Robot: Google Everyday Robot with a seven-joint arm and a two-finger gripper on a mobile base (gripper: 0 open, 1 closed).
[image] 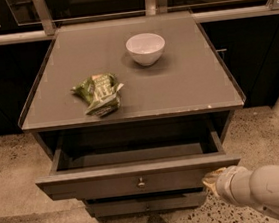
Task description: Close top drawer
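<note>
The top drawer (87, 184), a shallow grey-brown box with a small round metal knob (141, 182), stands pulled out under the smooth matte table (192, 87). A glossy white bowl (145, 48) and a crinkled green packet (98, 93) lie on top. The yellowish-tipped end effector (212, 179) is at the drawer front's right end and is closed.

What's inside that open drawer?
Nothing shows inside the top drawer: only its bare floor. Its back part is dark under the tabletop, and the front wall hides the near strip. The end effector is at the front's right end.
</note>
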